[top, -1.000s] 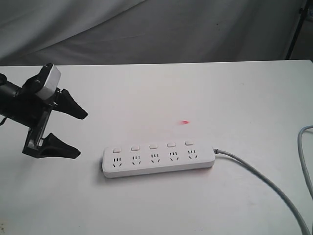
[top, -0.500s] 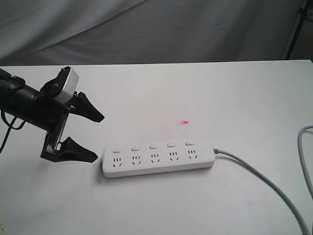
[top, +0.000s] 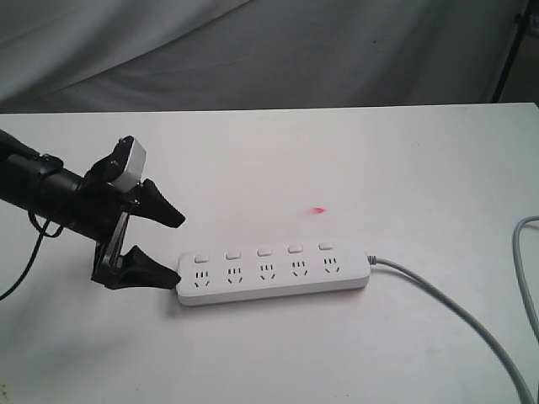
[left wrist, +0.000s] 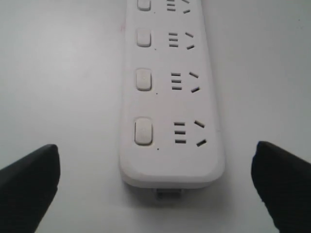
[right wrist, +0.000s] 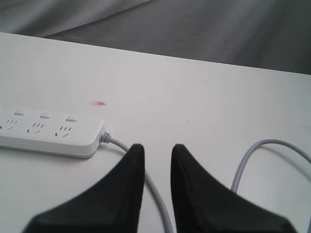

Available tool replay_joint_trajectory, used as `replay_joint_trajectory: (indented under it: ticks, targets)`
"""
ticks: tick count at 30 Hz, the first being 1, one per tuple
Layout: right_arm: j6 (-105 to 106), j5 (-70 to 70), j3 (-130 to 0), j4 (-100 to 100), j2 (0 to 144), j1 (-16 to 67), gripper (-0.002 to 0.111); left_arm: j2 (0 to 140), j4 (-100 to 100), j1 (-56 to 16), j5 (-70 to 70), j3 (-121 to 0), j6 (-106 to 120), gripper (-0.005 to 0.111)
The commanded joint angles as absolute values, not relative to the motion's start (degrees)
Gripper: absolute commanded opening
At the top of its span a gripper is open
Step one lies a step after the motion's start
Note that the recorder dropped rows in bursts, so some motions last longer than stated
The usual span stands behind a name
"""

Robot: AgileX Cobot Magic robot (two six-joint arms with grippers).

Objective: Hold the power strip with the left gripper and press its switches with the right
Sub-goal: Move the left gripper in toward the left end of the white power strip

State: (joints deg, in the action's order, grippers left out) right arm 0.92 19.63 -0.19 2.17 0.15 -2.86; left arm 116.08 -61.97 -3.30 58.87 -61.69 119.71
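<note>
Between the wide-open, empty jaws of the left gripper lies the near end of the power strip, ungripped. Right gripper jaws: narrowly parted, empty, over the grey cord.

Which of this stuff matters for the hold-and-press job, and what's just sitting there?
In the job: power strip, its switches, left gripper, right gripper.
Just there: grey cord trailing off, red mark on the table, grey backdrop cloth.
</note>
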Motion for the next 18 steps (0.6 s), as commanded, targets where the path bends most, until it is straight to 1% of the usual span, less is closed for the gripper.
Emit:
replay_joint_trajectory:
  ticks: [1, 7, 10, 13, 18]
  targets:
    - [0.81, 19.54, 0.00, 2.04, 0.00, -2.77, 0.019, 116.78, -63.31, -3.65, 58.40, -61.53, 120.00, 0.104]
    - [0.81, 19.54, 0.00, 2.04, 0.00, -2.77, 0.019, 116.78, -63.77, -4.17, 58.40, -61.53, 120.00, 0.104]
    - [0.81, 19.54, 0.00, 2.04, 0.00, -2.77, 0.019, 117.18, -63.77, -5.83, 58.41, -61.53, 120.00, 0.104]
    - [0.81, 19.54, 0.00, 2.04, 0.00, -2.77, 0.019, 117.43, -63.11, -7.94, 55.04, -61.53, 120.00, 0.104]
    - [0.81, 19.54, 0.00, 2.04, 0.00, -2.77, 0.019, 117.43, -62.76, -8.65, 55.41, -61.53, 120.00, 0.104]
